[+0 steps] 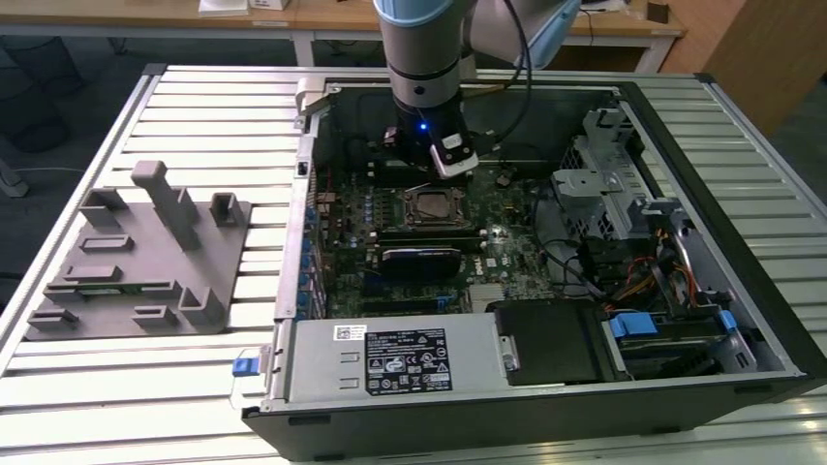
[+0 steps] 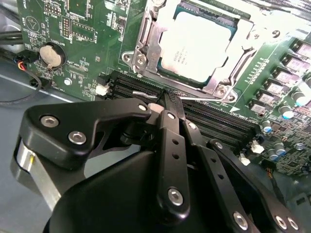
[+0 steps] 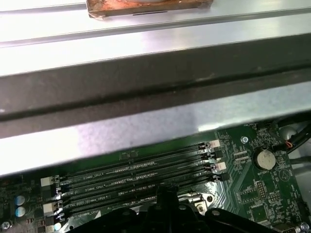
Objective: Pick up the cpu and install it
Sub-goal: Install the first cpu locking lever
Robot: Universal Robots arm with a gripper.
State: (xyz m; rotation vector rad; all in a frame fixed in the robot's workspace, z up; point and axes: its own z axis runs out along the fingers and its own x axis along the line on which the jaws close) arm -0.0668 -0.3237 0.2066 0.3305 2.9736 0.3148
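1. We see the gripper with fingers pressed together, holding nothing, above the memory slots.
2. We note the cpu seated in its socket frame on the motherboard, just beside the fingertips.

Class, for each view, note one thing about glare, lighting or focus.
Second wrist view: glare whitens the cpu lid; the gripper looms dark. First wrist view: the case wall gleams in bright bands. Exterior view: the case interior is dim beside the pale table.
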